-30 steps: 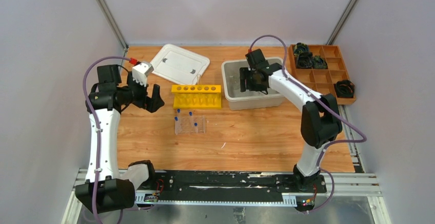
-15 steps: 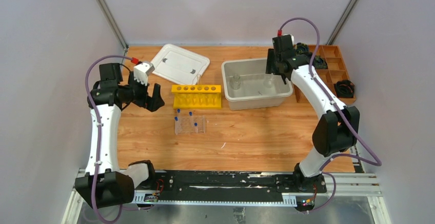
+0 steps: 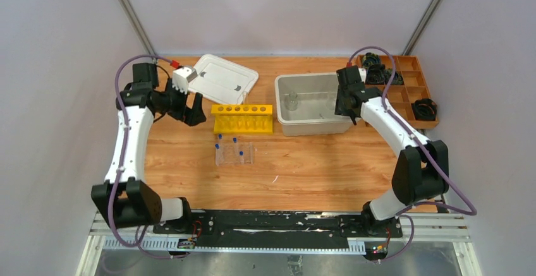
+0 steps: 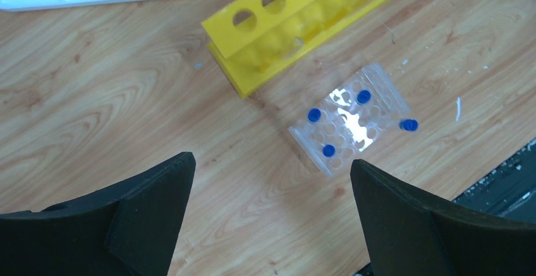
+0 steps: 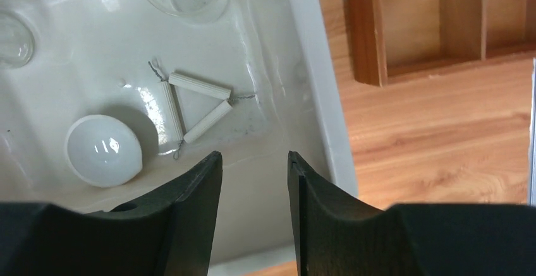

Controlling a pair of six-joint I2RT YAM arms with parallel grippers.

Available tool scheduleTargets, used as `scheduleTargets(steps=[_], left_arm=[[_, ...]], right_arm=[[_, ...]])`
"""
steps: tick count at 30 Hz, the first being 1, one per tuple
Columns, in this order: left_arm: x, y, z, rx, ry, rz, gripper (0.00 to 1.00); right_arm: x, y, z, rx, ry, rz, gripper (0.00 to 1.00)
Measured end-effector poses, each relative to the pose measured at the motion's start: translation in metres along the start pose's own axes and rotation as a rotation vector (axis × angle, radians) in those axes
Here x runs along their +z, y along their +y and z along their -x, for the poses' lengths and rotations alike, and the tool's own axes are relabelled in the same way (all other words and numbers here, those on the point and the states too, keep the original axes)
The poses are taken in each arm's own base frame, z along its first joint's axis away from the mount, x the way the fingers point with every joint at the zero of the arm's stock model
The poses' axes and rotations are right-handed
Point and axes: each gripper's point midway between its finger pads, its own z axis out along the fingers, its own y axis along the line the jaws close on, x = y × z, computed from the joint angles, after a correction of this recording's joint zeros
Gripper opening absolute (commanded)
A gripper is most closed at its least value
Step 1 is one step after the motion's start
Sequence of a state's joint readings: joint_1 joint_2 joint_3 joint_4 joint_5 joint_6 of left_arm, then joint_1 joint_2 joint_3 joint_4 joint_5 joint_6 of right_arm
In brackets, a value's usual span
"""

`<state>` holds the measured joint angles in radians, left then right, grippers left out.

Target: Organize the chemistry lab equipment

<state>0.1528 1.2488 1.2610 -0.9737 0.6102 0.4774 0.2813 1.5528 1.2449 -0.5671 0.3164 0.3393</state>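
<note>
Left gripper (image 4: 272, 162) gapes empty above the clear rack (image 4: 349, 126) right of centre; right gripper (image 5: 254, 156), narrowly parted and empty, over the bin (image 5: 316, 67).

Yellow rack (image 3: 243, 118) stands between left claw (image 3: 188, 112) and grey bin (image 3: 316, 126).

Bright, even, diffuse overhead light; shadows soft and short. Glare patches on the clear rack (image 4: 349, 122) and the glossy bin (image 5: 256, 138); dish (image 5: 103, 150) bears a highlight. Left wrist view slightly blurred.
</note>
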Motion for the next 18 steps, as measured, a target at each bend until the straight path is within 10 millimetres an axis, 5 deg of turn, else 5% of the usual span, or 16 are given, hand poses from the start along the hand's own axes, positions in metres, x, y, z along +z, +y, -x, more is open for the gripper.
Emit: scheduleTargets(steps=[13, 18], left_arm=[[0.075, 0.096, 0.015, -0.193, 0.096, 0.161, 0.94], [0.094, 0.133, 0.026, -0.250, 0.073, 0.275, 0.86]], right_arm=[[-0.031, -0.010, -0.014, 0.091, -0.042, 0.022, 0.45], [-0.053, -0.003, 0.000, 0.089, -0.091, 0.057, 0.43]])
